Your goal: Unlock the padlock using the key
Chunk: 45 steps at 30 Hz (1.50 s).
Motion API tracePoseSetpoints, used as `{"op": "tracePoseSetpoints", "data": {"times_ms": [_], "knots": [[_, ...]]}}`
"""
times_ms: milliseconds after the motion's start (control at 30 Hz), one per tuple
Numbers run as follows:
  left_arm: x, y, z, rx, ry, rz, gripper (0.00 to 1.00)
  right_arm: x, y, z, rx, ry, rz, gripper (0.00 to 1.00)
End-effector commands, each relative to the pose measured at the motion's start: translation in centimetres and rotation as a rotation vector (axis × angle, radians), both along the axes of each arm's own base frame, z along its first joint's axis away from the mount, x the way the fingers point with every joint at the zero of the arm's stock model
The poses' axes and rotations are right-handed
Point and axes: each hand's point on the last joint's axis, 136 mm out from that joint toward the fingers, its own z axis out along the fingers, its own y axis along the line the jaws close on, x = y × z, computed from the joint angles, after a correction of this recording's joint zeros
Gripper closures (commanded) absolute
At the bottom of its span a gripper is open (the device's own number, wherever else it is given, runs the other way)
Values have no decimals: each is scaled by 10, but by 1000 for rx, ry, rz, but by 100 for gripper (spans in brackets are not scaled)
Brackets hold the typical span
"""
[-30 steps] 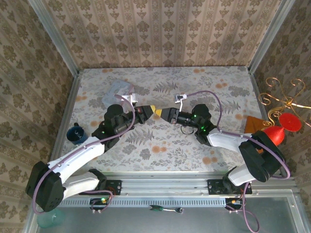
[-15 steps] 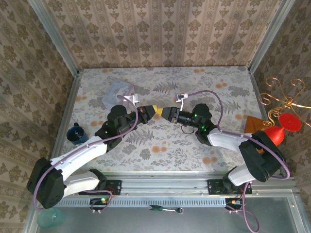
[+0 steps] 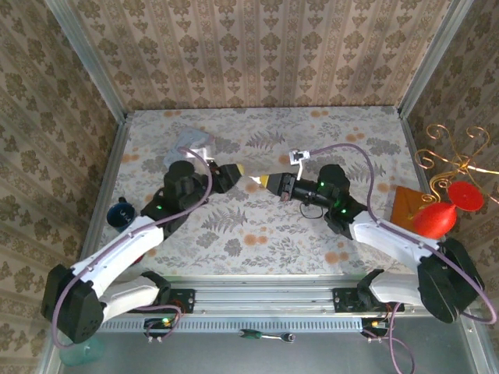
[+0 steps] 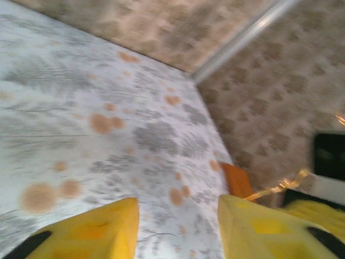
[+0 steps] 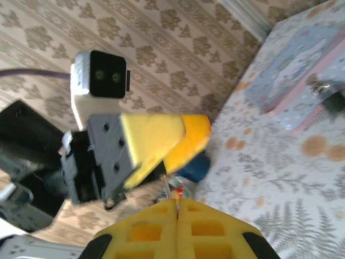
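Brownish key (image 5: 168, 188), thin blurred sliver, pinched by right gripper (image 5: 177, 202).

1. Small black blocky padlock (image 5: 335, 101) with a thin silver metal shackle. It sits at the long pink-sided edge of the pale lavender rectangular tin (image 5: 294, 75) with a cartoon lid. The body is just outside that edge and the shackle overlaps it. Whether it is hooked to the tin or the shackle is shut cannot be told.

2. Tiny slim brownish metal key (image 5: 170, 190). It is pinched between the yellow fingertips of the right gripper (image 5: 177, 204), with its thin blade poking out, tilted. Off the table, well apart from the tin.
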Motion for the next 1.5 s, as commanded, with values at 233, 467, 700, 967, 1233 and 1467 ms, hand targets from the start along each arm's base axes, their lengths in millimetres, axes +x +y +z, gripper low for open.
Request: {"op": "tracePoseSetpoints", "data": {"times_ms": [233, 467, 700, 967, 1233, 1467], "knots": [[32, 73, -52, 299, 234, 151, 45, -11, -40, -8, -308, -109, -125, 100], [47, 73, -96, 417, 371, 232, 44, -11, -55, -17, -378, -112, -183, 100], [72, 67, -133, 569, 418, 328, 43, -18, -71, -28, -484, -151, -211, 100], [126, 66, -173, 672, 433, 451, 43, -30, -79, -48, -507, -168, -199, 100], [158, 85, -200, 812, 510, 559, 37, -36, -79, -62, -516, -172, -177, 100], [175, 100, -212, 898, 555, 623, 27, -35, -82, -70, -522, -168, -189, 100]]}}
